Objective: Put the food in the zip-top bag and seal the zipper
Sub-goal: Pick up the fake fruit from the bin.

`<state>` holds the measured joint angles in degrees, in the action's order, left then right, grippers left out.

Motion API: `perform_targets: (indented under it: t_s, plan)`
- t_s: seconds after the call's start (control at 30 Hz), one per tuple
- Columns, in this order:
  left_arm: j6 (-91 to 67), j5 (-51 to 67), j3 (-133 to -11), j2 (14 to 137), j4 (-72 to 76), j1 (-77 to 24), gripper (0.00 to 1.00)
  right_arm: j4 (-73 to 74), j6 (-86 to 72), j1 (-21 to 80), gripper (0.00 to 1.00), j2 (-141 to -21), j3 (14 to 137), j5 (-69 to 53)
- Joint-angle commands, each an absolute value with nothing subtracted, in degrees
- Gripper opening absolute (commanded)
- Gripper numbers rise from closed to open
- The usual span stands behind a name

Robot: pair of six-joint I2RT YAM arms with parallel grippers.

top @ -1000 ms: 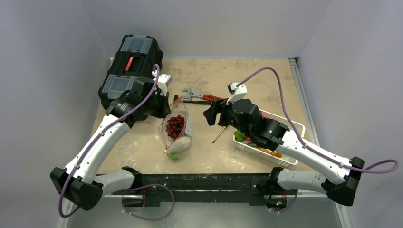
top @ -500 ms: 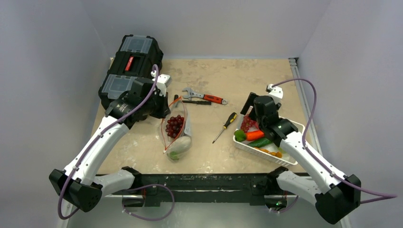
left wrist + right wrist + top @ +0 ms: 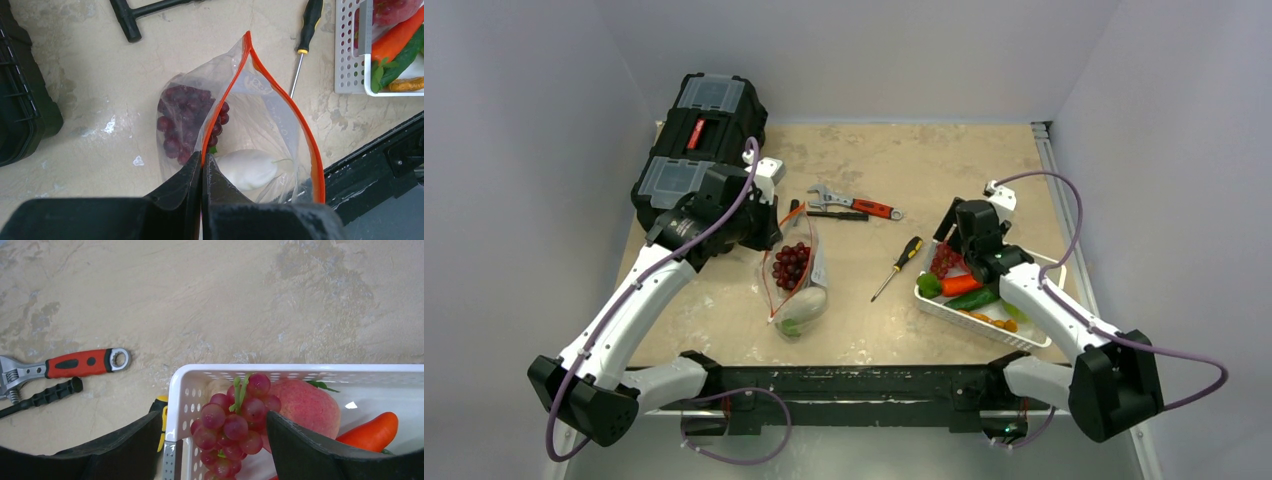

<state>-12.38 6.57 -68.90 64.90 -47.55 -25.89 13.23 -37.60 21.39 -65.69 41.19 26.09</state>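
Left gripper is pinched tight on the zipper partway along one side of the zip-top bag, which lies open on the table by my left arm. The jaws hide that stretch, and I can't find the slider. Inside I make out dark grapes and a white radish. Right gripper hangs spread wide over the white basket, straddling a second grape bunch. The carrot sits partly behind one jaw. The tabletop is mottled beige, and the walls are plain pale grey.
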Motion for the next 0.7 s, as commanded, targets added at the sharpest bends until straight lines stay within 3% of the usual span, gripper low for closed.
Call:
perform_targets:
  t_s: [0.0, 0.43, 0.67]
  plan:
    - [-11.25, 5.86, -68.97, 63.73, -45.9, -25.57, 0.0, 7.59, -38.49, 20.68, 0.75, -66.94, 39.95, 27.04]
    - [-11.07, 5.93, -69.04, 63.63, -46.04, -25.58, 0.0, 3.4, -39.7, 19.34, 0.66, -70.55, 36.88, 28.55]
    - [-11.01, 5.65, -68.91, 63.7, -45.97, -25.54, 0.0, 2.63, -40.08, 19.18, 0.46, -71.45, 35.95, 27.93]
